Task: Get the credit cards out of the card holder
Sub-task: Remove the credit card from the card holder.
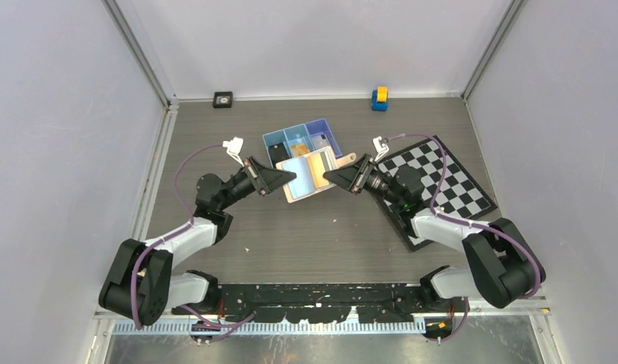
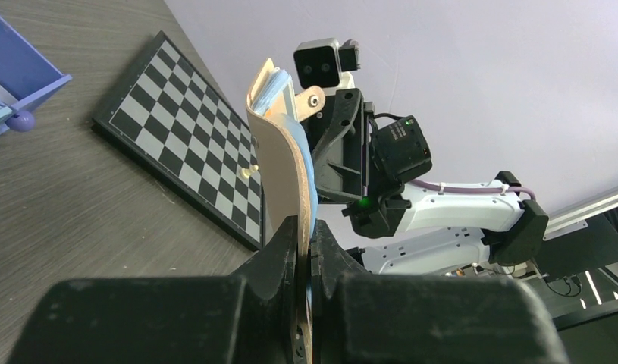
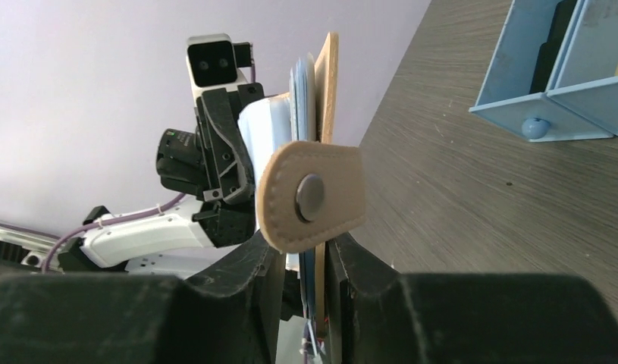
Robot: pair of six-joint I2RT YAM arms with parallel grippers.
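The tan card holder (image 1: 313,174) hangs open above the table between both arms, with an orange card (image 1: 319,170) and a pale blue card (image 1: 298,173) showing in it. My left gripper (image 1: 290,176) is shut on its left edge; the wrist view shows its fingers (image 2: 305,235) pinching the tan wall (image 2: 279,159) and the blue card edges (image 2: 312,199). My right gripper (image 1: 330,178) straddles the right edge. Its right finger rests against the tan wall (image 3: 330,83), while a gap stays between the left finger and the cards (image 3: 302,98). The snap tab (image 3: 309,199) hangs in front of the right gripper (image 3: 299,258).
A blue three-compartment tray (image 1: 269,139) stands just behind the holder, with a black card (image 1: 279,154) and an orange card (image 1: 299,149) in it. A chessboard (image 1: 442,182) lies at the right. A blue-and-yellow toy (image 1: 379,98) and a small black object (image 1: 223,99) sit along the back wall.
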